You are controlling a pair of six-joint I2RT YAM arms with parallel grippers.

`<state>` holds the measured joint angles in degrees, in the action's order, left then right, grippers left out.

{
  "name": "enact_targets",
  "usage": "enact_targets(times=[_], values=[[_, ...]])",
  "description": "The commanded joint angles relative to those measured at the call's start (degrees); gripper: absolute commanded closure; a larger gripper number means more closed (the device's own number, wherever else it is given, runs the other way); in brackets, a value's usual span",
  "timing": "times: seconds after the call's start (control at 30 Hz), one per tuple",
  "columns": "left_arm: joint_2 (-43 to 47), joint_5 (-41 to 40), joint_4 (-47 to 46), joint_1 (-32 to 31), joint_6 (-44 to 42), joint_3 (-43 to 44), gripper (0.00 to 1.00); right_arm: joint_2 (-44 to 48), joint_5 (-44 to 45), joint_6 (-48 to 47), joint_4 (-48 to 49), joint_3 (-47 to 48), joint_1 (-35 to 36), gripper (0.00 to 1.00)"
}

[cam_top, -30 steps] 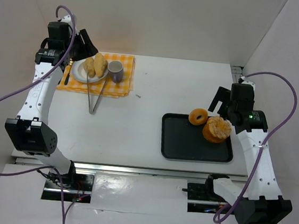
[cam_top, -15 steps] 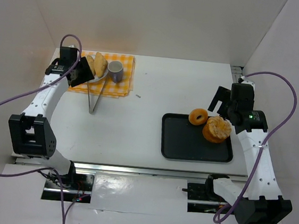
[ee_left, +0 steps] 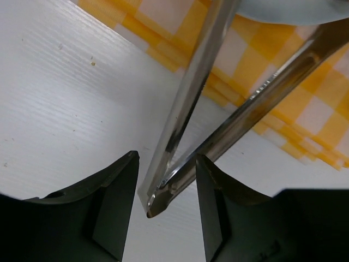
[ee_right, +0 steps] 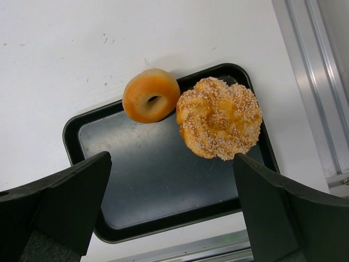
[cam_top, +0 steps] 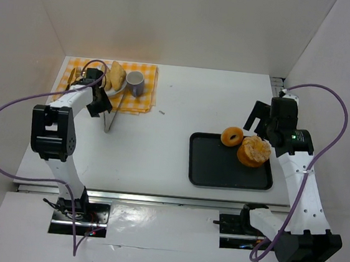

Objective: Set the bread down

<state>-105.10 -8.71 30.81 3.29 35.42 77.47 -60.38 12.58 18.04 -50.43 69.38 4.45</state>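
The step in hand seems to be taking the tongs (ee_left: 188, 93): the left gripper (ee_left: 166, 158) straddles their joined end, jaws apart and not yet clamping. The bread rolls (cam_top: 114, 74) lie on the plate (cam_top: 122, 88). Next it should close firmly, then lift. The right gripper (ee_right: 172, 161) hangs spread over the tray (cam_top: 221, 170).

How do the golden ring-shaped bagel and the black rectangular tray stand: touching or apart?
Touching. The right wrist view shows the bagel lying across the far rim of the tray.
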Motion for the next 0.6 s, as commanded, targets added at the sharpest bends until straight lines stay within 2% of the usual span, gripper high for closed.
enact_targets(times=[0.0,0.1,0.13,0.27,0.3,0.43,0.57], values=[[-1.4,-3.1,-0.9,0.2,1.6,-0.5,0.42,1.3,0.1,-1.0,1.4,0.2,-0.1,0.00],[-2.6,-3.1,-1.6,0.2,1.6,-0.5,0.51,1.3,0.1,-1.0,1.9,-0.3,-0.1,0.00],[-3.3,-3.1,-1.1,0.2,1.6,-0.5,0.59,1.3,0.1,-1.0,1.9,-0.3,-0.1,0.00],[-2.5,-4.1,0.6,0.2,1.6,-0.5,0.80,1.3,0.1,-1.0,1.9,-0.3,-0.1,0.00],[-1.9,-4.1,1.1,0.2,1.6,0.0,0.88,1.3,0.1,-1.0,1.9,-0.3,-0.1,0.00],[2.3,-6.3,3.5,0.2,1.1,0.6,0.98,1.3,0.1,-1.0,1.9,-0.3,-0.1,0.00],[6.8,-7.6,4.7,-0.3,0.4,-0.1,1.00,1.3,-0.4,-1.0,3.1,-0.8,-0.1,0.00]])
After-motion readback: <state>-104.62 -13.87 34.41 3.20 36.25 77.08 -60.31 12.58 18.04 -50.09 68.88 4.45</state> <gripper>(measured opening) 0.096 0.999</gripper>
